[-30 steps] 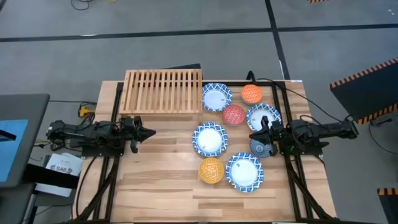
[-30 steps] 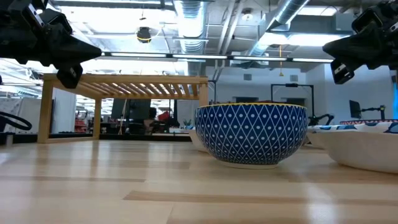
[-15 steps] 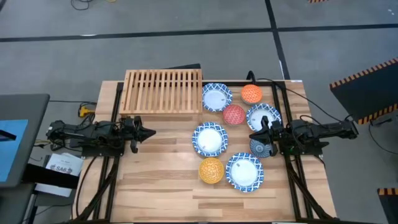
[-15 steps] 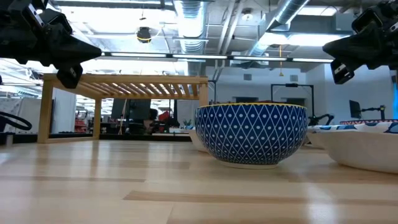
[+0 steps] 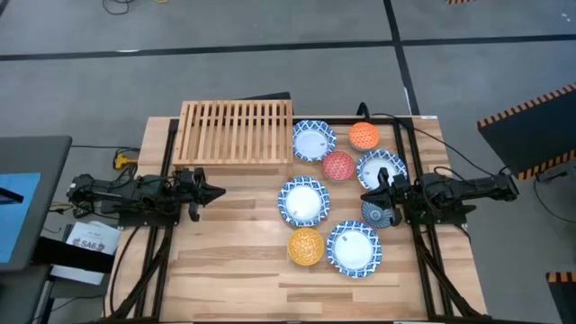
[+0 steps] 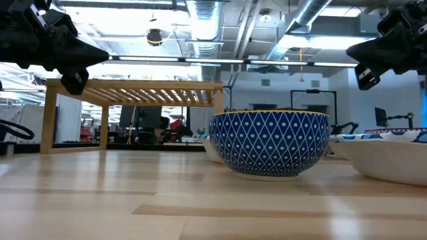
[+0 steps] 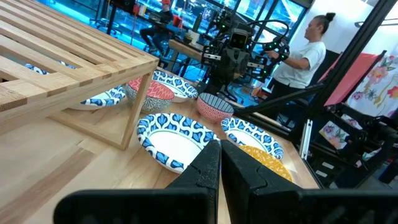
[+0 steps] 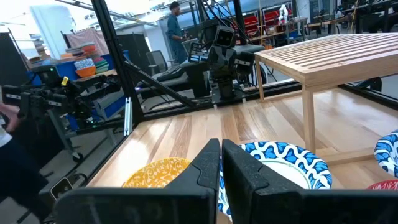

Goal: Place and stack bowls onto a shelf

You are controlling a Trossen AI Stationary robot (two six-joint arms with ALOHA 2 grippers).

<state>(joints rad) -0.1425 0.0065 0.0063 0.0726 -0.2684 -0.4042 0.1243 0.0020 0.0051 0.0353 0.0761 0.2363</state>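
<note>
Left arm is stretched out flat along the tabletop's [image 5: 234,270] left edge, pointing inward. The left gripper [image 5: 216,191] hovers just in front of the shelf's front-left corner, fingers pressed together with nothing between them; the left wrist view shows that clearly.

The shelf [image 5: 237,131] sits at the back-left of the tabletop and its slats carry no bowls. All eight bowls are on the wood to its right. A wide blue-and-white bowl [image 5: 313,140] sits right beside the shelf's right end, then the orange bowl [image 5: 364,136] near the back edge, the red bowl [image 5: 338,166], and another wide one [image 5: 380,168]. The middle wide bowl [image 5: 303,201] is mid-table, with the yellow bowl [image 5: 306,246] and the last wide one [image 5: 354,248] toward the front.

The right arm mirrors the left from the right edge. The right gripper [image 5: 369,193] is clenched on nothing and hangs over the dark blue bowl [image 5: 378,213].

From the low view both grippers hang well clear of the wood, which the overhead doesn't tell you. The wrist views also catch people in the room behind.
</note>
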